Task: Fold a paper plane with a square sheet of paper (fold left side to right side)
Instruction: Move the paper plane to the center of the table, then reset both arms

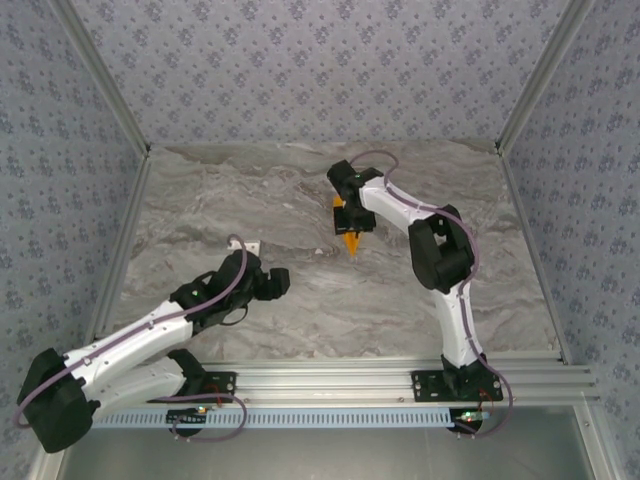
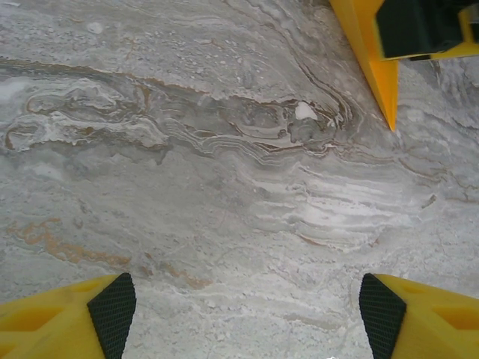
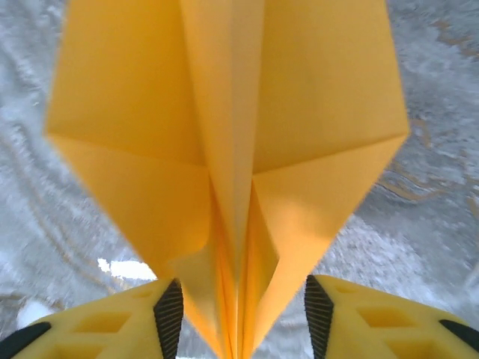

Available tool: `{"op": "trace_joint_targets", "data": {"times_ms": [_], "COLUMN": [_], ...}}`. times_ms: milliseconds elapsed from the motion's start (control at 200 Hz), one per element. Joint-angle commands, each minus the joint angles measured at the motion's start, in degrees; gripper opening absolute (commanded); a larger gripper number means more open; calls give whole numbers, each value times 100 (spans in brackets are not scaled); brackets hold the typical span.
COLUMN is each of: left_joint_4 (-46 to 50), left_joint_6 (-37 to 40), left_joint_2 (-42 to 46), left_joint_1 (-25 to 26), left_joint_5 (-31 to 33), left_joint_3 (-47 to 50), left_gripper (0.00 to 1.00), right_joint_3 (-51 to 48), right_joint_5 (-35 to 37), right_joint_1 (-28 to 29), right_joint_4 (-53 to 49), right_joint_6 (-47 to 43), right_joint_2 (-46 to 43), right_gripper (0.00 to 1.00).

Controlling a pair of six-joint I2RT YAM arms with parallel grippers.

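From above, the right end effector covers much of the slim, pointed orange-yellow paper plane, so only its near tip and a bit of its far end show. Whether the paper plane rests flat on the grey marbled stone-look worktop is hard to make out. The left wrist view cuts the plane off at the top edge. The right wrist view crops its wings and blurs the background.

The right arm reaches far and left of its base, elbow bent, wrist turned down over the far middle of the worktop. Its end effector stands parted, black ribbed pads either side of the plane's central fold without pinching it. The left arm lies low, stretched right from its base. The left end effector hovers near the centre, wide open and holding nothing.

The paper is thin and matte, with sharp diagonal creases meeting at the keel.
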State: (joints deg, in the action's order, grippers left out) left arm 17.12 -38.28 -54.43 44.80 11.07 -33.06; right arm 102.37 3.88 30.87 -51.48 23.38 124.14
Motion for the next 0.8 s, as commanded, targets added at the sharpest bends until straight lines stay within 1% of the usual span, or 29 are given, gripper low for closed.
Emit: {"op": "trace_joint_targets", "data": {"times_ms": [0, 100, 230, 340, 420, 460, 475, 545, 645, 690, 725, 795], "left_joint_4": [243, 494, 768, 776, 616, 453, 379, -62, -917, -1339, -1630, -1984], "left_joint_6": [-26, 21, 163, 231, 359, 457, 493, 829, 1488, 1842, 2133, 2527], "left_joint_2": [40, 105, 260, 442, 562, 613, 626, 662, 640, 622, 576, 411], "left_joint_1": [-265, -647, -1326, -1968, -2264, -2335, -2347, -2379, -2381, -2387, -2396, -2488], "left_joint_5": [-239, -313, -324, -148, 301, 603, 712, 1225, 1815, 2006, 2160, 2501], "left_joint_3": [-224, -366, -554, -583, -524, -454, -421, -203, 241, 486, 640, 834], "left_gripper": [83, 85, 86, 86, 86, 87, 87, 87, 87, 87, 87, 87], "right_joint_3": [-64, -399, -1242, -2204, -2975, -3337, -3631, -4433, -5610, -6103, -6596, -7466], "right_joint_5": [163, 223, 471, 842, 1306, 1523, 1580, 1752, 1639, 1425, 1289, 1278], "right_joint_1": [48, 76, 72, -32, -201, -348, -417, -800, -1583, -1986, -2273, -2614], "right_joint_4": [-310, -266, 66, 473, 749, 938, 1022, 1455, 2417, 2885, 3424, 4647], "right_joint_6": [-79, -93, -256, -498, -705, -812, -838, -962, -1114, -1162, -1330, -1489], "right_joint_2": [-607, -1168, -2382, -3612, -4476, -4903, -5104, -5847, -6743, -7047, -7220, -7421], "right_gripper": [53, 57, 62, 73, 81, 87, 89, 100, 100, 100, 100, 100]}}
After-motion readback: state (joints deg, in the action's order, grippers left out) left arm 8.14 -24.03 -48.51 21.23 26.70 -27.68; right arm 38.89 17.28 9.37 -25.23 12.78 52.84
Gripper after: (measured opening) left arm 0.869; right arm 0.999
